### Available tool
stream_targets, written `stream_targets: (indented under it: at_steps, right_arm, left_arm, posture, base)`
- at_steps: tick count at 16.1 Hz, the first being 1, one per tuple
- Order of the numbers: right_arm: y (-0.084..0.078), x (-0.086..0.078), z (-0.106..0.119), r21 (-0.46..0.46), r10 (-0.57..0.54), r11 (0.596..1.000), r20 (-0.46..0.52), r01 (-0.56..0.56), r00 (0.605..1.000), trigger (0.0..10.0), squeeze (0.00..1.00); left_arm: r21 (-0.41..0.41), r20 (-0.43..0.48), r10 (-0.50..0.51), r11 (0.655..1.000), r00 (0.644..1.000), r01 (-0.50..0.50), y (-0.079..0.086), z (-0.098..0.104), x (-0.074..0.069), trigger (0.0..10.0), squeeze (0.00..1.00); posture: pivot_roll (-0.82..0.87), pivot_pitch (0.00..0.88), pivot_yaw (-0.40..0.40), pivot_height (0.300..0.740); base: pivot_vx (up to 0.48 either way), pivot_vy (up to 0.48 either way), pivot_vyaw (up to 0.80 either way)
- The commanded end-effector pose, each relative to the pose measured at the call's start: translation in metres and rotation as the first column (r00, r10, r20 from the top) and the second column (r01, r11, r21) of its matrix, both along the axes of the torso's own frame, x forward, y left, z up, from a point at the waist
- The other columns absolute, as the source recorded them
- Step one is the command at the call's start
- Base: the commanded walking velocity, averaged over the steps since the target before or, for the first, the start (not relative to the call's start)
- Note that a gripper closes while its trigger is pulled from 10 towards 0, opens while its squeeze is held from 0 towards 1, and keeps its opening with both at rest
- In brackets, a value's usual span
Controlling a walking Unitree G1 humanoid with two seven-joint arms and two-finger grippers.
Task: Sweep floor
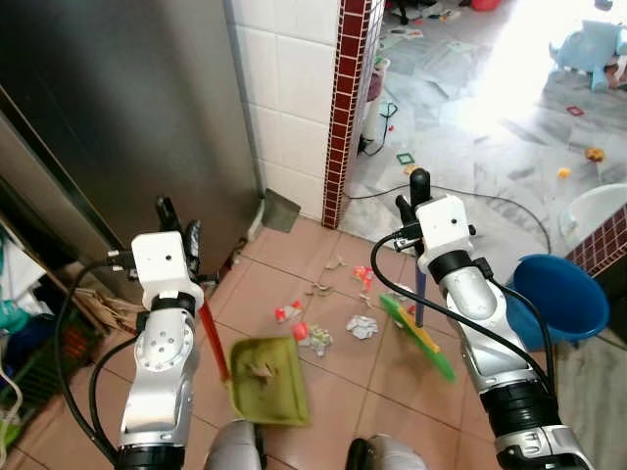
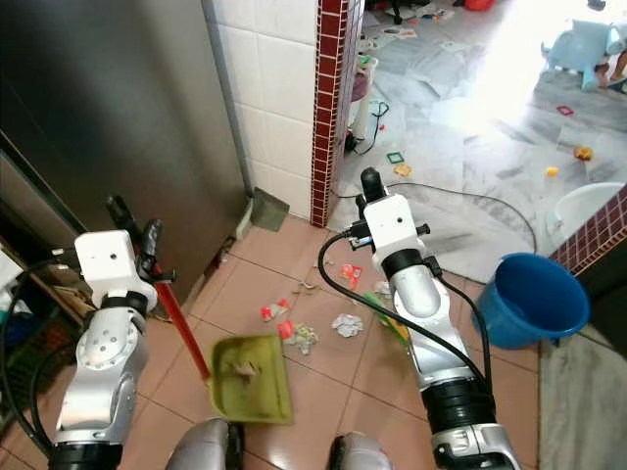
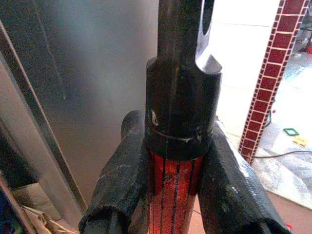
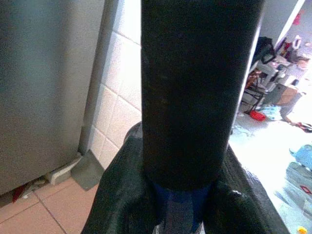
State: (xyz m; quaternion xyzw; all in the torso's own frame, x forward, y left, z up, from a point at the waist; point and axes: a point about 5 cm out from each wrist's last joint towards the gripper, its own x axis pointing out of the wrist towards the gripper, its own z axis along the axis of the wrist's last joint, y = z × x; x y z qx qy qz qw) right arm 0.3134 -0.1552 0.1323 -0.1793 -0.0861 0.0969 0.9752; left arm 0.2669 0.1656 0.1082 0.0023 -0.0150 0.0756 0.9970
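Note:
My left gripper [image 1: 181,237] is shut on the red handle [image 1: 214,338] of a green dustpan [image 1: 279,401]. The pan rests on the tan floor tiles just in front of my feet, with a bit of litter [image 1: 260,370] in it. In the left wrist view both fingers [image 3: 122,180] clamp the red shaft [image 3: 175,190] below its black cap. My right gripper [image 1: 411,204] is shut on the broom handle [image 1: 419,294], upright to the pan's right. The green broom head [image 1: 423,341] lies on the floor. Crumpled paper [image 1: 362,326] and red scraps [image 1: 287,313] lie between pan and broom.
A steel fridge door [image 1: 118,117] stands close on the left, next to a white tiled wall and a red-tiled pillar [image 1: 351,98]. A blue bucket [image 1: 558,299] sits to the right. Beyond, a black cable [image 1: 460,194] and scattered toys [image 1: 593,49] lie on grey marble floor.

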Motion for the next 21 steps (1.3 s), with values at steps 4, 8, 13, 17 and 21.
stream_targets:
  at_steps: [4,8,13,17,21]
  right_arm:
    - [0.0025,0.0018,0.0180,-0.037,0.007,0.999,0.116,-0.003,0.993,10.0,0.00]
    - [0.0078,0.0003,0.0195,-0.058,0.030,0.998,0.137,-0.022,0.990,10.0,0.00]
    - [0.0063,0.0001,0.0184,-0.050,0.023,0.999,0.133,-0.017,0.991,10.0,0.00]
    - [0.0069,0.0004,0.0171,-0.053,0.026,0.998,0.129,-0.020,0.991,10.0,0.00]
    - [0.0086,0.0001,0.0148,-0.056,0.035,0.998,0.123,-0.028,0.992,10.0,0.00]
  left_arm:
    - [0.019,0.049,-0.004,1.000,0.999,0.003,0.0018,0.0091,-0.0006,10.0,0.00]
    - [0.014,0.047,-0.010,1.000,0.999,0.009,0.0004,0.0088,-0.0003,10.0,0.00]
    - [0.011,0.044,-0.014,1.000,0.999,0.014,-0.0009,0.0080,-0.0008,10.0,0.00]
    - [0.010,0.045,-0.017,1.000,0.999,0.016,-0.0019,0.0078,-0.0010,10.0,0.00]
    - [-0.010,0.032,-0.009,1.000,0.999,0.010,-0.0023,0.0065,-0.0005,10.0,0.00]
  posture:
    - [-0.06,0.068,-0.004,0.740]
    - [-0.07,0.071,-0.004,0.740]
    - [-0.07,0.075,-0.008,0.740]
    - [-0.07,0.075,-0.013,0.740]
    - [-0.06,0.074,-0.021,0.740]
  base:
    - [0.131,0.000,0.00]
    - [0.313,0.000,0.20]
    - [0.356,0.000,0.00]
    - [0.375,0.186,0.00]
    - [0.359,0.318,0.00]
